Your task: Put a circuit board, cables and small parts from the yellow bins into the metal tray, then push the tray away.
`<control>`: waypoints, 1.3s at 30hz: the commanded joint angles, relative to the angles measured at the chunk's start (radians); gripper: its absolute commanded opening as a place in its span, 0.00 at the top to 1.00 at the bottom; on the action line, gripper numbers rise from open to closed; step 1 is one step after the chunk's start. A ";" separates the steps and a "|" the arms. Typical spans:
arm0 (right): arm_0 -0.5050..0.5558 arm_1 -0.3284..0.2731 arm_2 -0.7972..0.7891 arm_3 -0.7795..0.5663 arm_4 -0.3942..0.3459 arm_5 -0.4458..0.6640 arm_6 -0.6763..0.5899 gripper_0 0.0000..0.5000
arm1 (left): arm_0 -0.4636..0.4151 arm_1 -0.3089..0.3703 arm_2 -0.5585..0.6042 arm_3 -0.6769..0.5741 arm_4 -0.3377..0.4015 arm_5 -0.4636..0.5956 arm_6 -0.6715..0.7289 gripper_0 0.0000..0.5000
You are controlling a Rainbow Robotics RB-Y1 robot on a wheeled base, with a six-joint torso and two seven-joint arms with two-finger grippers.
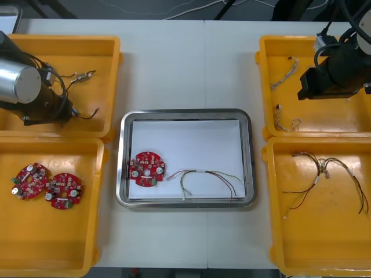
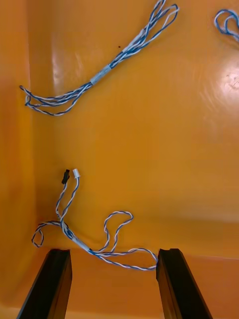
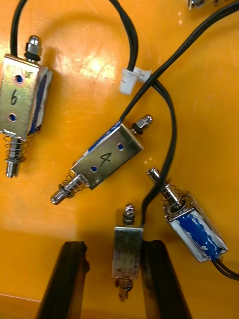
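Note:
My left gripper (image 3: 113, 281) is down in the far left yellow bin (image 1: 113, 58). It is open, and a small metal part (image 3: 127, 246) stands between its fingers, close against one finger and clear of the other. More small metal parts (image 3: 105, 159) with black leads lie just beyond. Over the far right yellow bin (image 1: 264, 87) my right gripper (image 2: 114, 286) is open above a twisted blue and white cable (image 2: 92, 244). The metal tray (image 1: 185, 113) holds a red circuit board (image 1: 146, 169) and a red and yellow cable (image 1: 208, 178).
Two red circuit boards (image 1: 47, 186) lie in the near left bin (image 1: 98, 174). Red and yellow cables (image 1: 327, 171) lie in the near right bin (image 1: 269, 191). A second blue and white cable (image 2: 104, 72) lies farther from the right fingers. Bare table stretches beyond the tray.

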 commanded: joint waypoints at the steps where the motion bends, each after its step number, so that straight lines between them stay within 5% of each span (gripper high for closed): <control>1: -0.003 0.038 -0.033 0.030 0.003 -0.018 -0.032 0.00 | -0.049 -0.019 -0.014 -0.001 -0.019 -0.010 -0.101 0.60; 4: -0.003 0.061 -0.033 0.044 0.015 -0.018 -0.075 0.00 | -0.047 -0.024 -0.014 -0.003 -0.028 -0.008 -0.100 1.00; 13: -0.001 0.105 -0.033 0.073 0.035 -0.024 -0.218 0.00 | -0.050 -0.022 -0.014 -0.003 -0.024 -0.004 -0.103 1.00; 24: -0.001 0.133 -0.033 0.145 0.041 -0.090 -0.235 0.00 | -0.075 -0.022 -0.001 -0.017 -0.002 0.055 -0.103 1.00; 39: 0.046 0.148 -0.033 0.168 0.032 -0.165 -0.242 0.00 | -0.096 -0.001 0.081 -0.139 0.046 0.274 -0.103 1.00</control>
